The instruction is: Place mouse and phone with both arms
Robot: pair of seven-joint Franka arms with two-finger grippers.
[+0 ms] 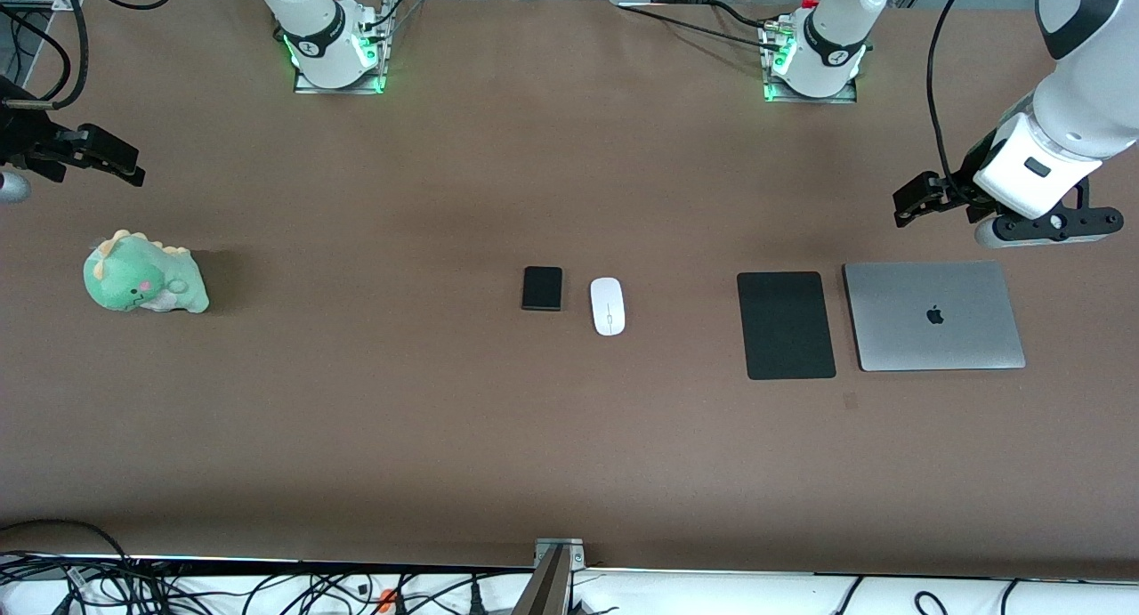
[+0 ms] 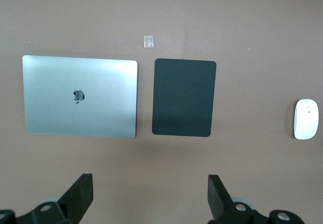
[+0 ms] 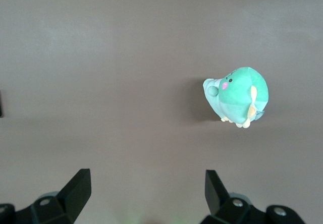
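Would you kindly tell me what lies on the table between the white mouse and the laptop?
Only the black pad lies between the mouse and the laptop, close beside the laptop; the front view shows this, and the left wrist view agrees.

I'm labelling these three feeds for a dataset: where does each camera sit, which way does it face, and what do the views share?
Front view: high across the table, facing both bases; shows the phone, mouse, black pad, laptop, plush dinosaur, left gripper and right gripper.
Left wrist view: on the left wrist, looking down; its own open fingers frame laptop, pad and mouse.
Right wrist view: looking down past open fingers at the dinosaur.
Shared: front and left wrist views both show mouse, pad, laptop.
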